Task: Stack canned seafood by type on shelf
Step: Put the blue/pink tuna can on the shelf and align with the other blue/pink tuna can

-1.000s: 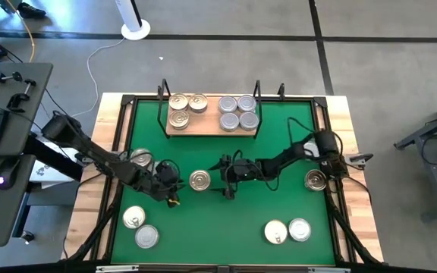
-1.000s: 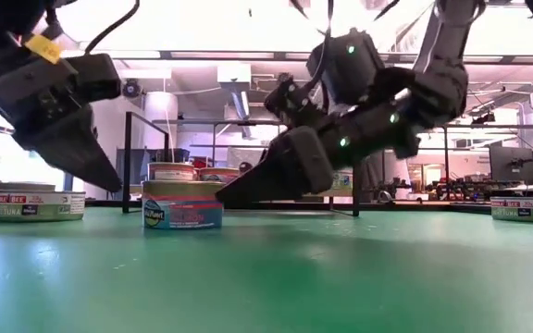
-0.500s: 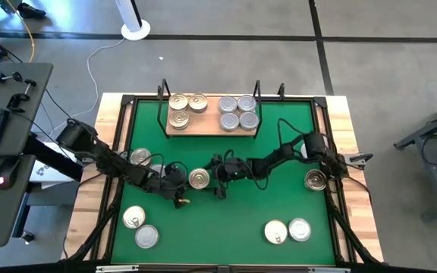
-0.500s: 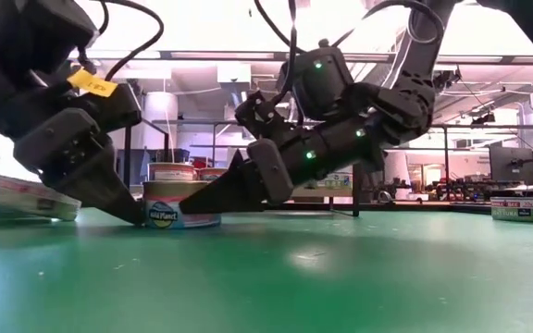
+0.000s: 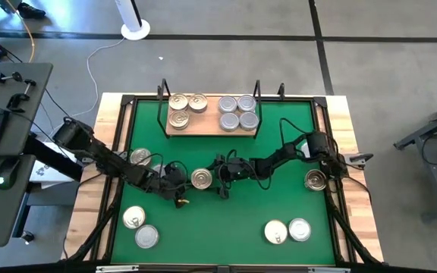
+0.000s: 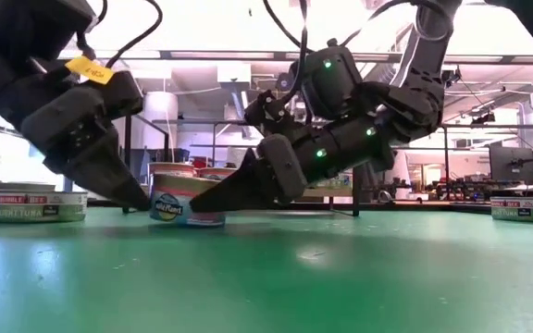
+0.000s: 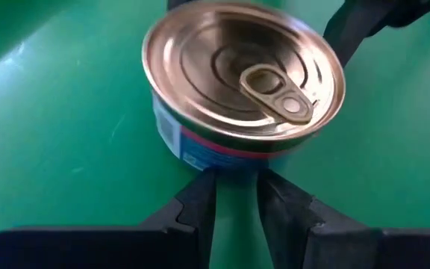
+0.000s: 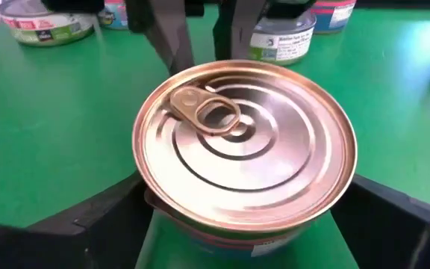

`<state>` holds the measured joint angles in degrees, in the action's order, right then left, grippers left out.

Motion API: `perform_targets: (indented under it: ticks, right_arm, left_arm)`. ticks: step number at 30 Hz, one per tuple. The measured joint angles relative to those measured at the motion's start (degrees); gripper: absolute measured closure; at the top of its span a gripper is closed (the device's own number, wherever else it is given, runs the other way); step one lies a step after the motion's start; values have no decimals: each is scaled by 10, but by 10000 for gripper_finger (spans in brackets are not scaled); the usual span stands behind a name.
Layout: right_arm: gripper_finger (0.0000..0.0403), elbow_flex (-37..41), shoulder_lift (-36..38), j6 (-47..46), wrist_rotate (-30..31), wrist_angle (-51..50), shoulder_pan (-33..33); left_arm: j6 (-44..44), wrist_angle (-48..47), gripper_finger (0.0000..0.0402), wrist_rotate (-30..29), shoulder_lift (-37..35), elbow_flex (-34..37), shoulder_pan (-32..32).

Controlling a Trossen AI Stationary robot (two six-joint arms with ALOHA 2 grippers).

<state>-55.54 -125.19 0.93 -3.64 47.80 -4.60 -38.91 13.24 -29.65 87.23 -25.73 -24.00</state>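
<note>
A: Well, starting from above, where to find the tin in play?

B: Near the middle of the green mat (image 5: 226,220): one gold-lidded can (image 5: 200,179), well short of the shelf (image 5: 209,126) at 12 o'clock. Flanked by the left hand (image 5: 179,182) at its 9 o'clock and the right hand (image 5: 217,177) at its 3 o'clock. Up on the shelf, gold tins (image 5: 179,110) toward 9, silver tins (image 5: 239,112) toward 3.

A: And level with the desk?

B: Same can (image 6: 187,205), low and squat. Left hand (image 6: 123,185) nosing down to its side wall, right hand (image 6: 220,196) reaching in flat from the other side.

A: From the left wrist?

B: Nearly clenched: fingers (image 7: 192,213) drawn close together with a narrow slit between, tips against the label band, holding nothing. Looks more like bracing the can (image 7: 241,82) than taking it.

A: From the right wrist?

B: Released and spread wide, fingers (image 8: 107,213) straddling the can (image 8: 245,146) across its full width. Hard to say whether already pressing on the wall.

A: So, how to expect it to handle?

B: Probably rigid, with some heft for its size if full, so no fear of crushing. Slick metal and a glossy label, though, and a very short wall. Best taken low across the widest line, squarely, below the rolled rim. Likely to skate on the mat if pushed from one side only. Better kept off the pull tab, and kept level for stacking.
</note>
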Motion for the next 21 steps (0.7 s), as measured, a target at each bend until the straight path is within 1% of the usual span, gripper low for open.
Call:
perform_targets:
  ticks: [6, 15, 18, 21]
  right_arm:
    - [44, 1, 11, -5, 1, -14, -1]
    - [44, 0, 11, -9, 9, -18, -2]
    - [44, 0, 11, -9, 14, -19, -2]
    - [44, 0, 13, -9, 17, -22, -5]
  left_arm:
    - [0, -14, 316, -1, -28, -1, -7]
    - [0, -17, 316, 0, -27, 1, -7]
    - [-3, -37, 316, 1, -31, 1, -7]
    - [-8, -37, 316, -2, -31, 1, -6]
